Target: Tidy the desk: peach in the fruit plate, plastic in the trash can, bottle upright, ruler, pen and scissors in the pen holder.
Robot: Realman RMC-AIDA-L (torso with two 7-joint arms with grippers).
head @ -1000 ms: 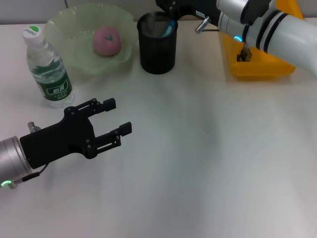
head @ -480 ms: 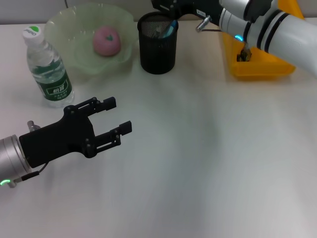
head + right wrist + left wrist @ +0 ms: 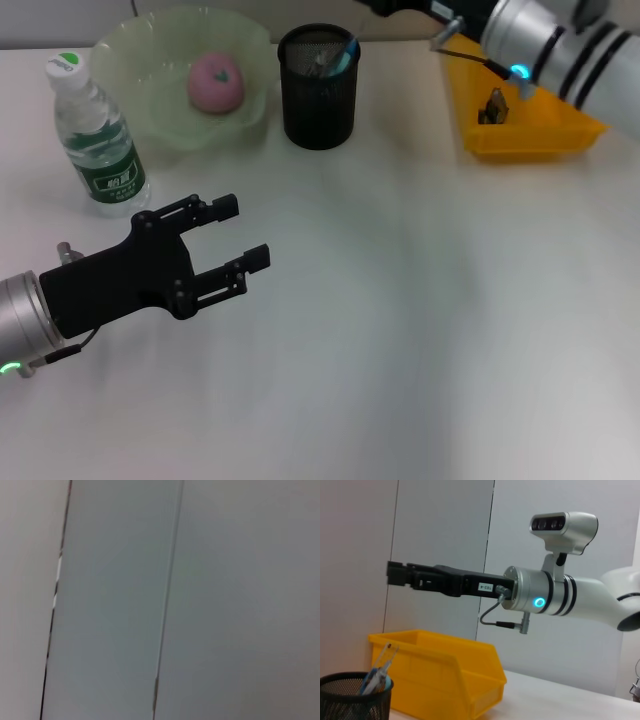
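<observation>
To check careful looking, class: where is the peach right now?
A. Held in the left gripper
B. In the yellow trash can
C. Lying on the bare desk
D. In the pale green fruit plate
D: the peach sits inside the fruit plate, apart from the open, empty left gripper.

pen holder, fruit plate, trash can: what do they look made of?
Pen holder: looks like black metal wire mesh, matte; the open weave shows on its wall. Coated plastic can't be ruled out.
Fruit plate: pale green translucent plastic or glass, glossy; light passes through its wavy rim.
Trash can: bright yellow moulded plastic, smooth with a slight sheen and thick opaque walls.
</observation>
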